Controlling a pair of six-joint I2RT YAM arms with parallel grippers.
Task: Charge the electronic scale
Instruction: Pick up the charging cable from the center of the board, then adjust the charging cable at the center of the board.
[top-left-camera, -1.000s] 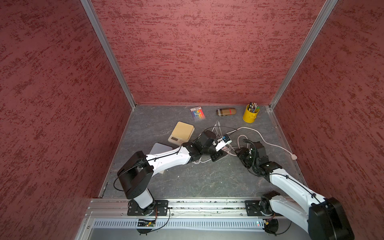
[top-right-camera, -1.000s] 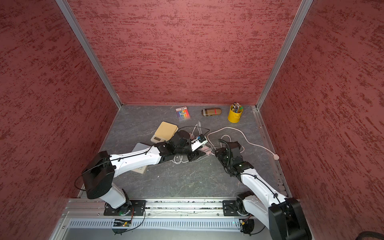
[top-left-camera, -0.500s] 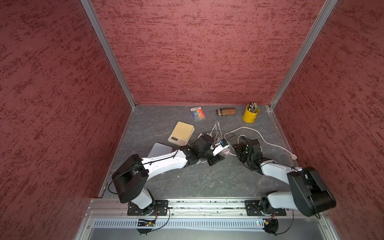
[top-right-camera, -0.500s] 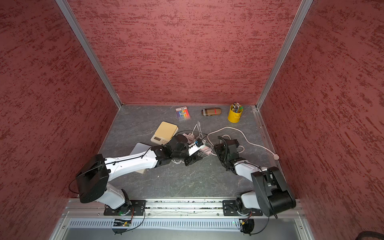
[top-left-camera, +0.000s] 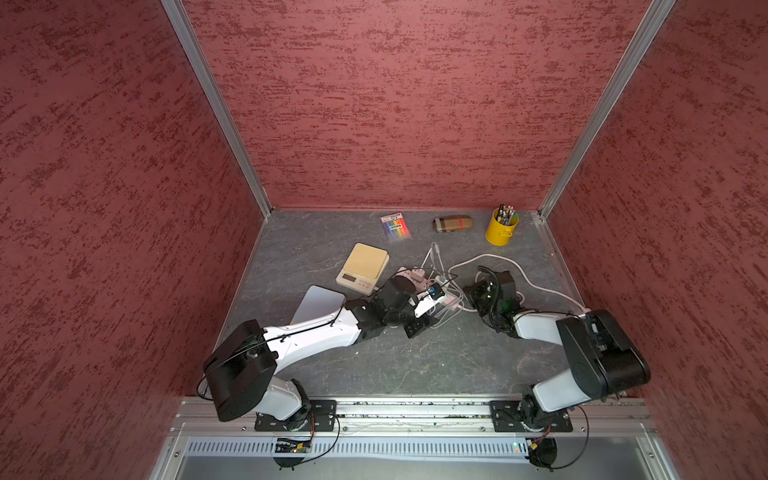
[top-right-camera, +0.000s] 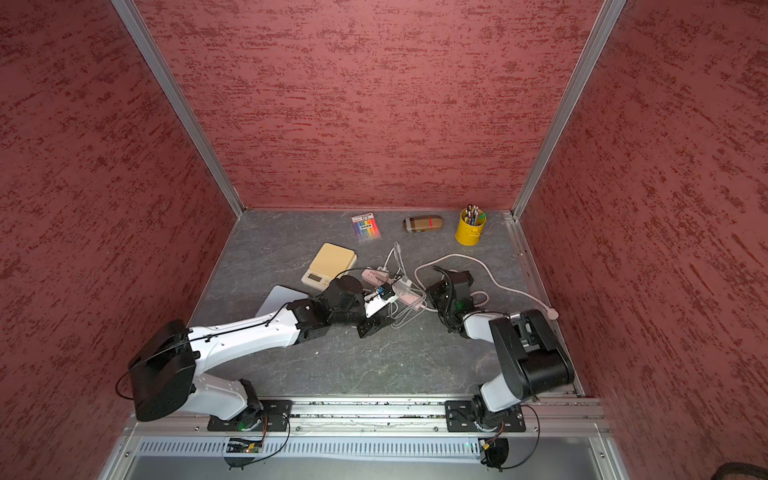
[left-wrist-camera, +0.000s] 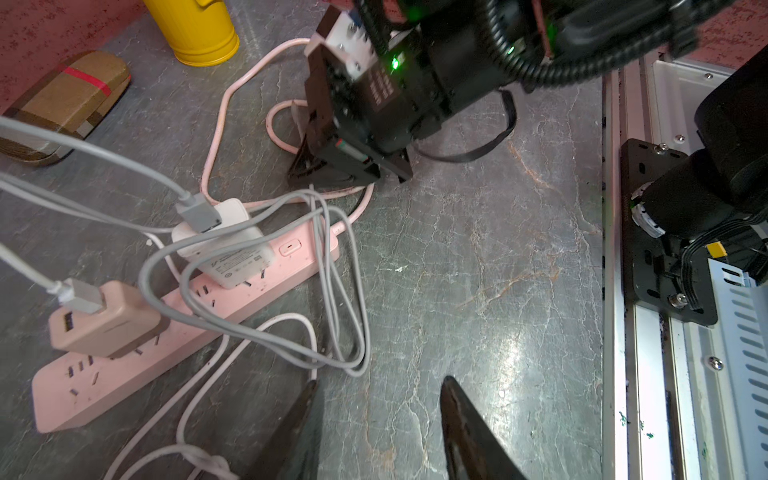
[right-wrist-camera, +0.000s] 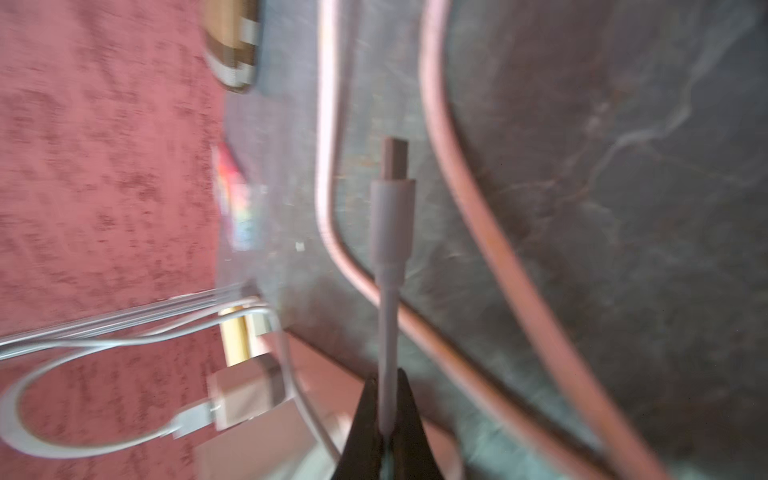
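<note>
The electronic scale (top-left-camera: 363, 266) (top-right-camera: 330, 266), beige with a small display, lies flat at the centre left of the floor, untouched. To its right a pink power strip (left-wrist-camera: 166, 324) carries a white charger (left-wrist-camera: 226, 245) and a pink charger (left-wrist-camera: 104, 328), each with a grey cable plugged in. My right gripper (right-wrist-camera: 390, 399) (top-left-camera: 473, 291) is shut on one grey cable just behind its plug (right-wrist-camera: 392, 208), and the plug sticks out free beyond the fingertips. Well above bare floor beside the cable loops, my left gripper (left-wrist-camera: 378, 384) is open and holds nothing.
Along the back wall are a yellow pencil cup (top-left-camera: 502, 227), a checked case (top-left-camera: 452, 223) and a marker pack (top-left-camera: 396, 226). A white flat board (top-left-camera: 320, 301) lies under the left arm. The strip's pink cord (top-left-camera: 536, 280) loops to the right. Grey cable loops (left-wrist-camera: 332, 291) lie tangled over the strip.
My right gripper's jaws have closed onto the grey cable, and that arm has folded up with its elbow raised. The left arm has drawn back slightly, still open.
</note>
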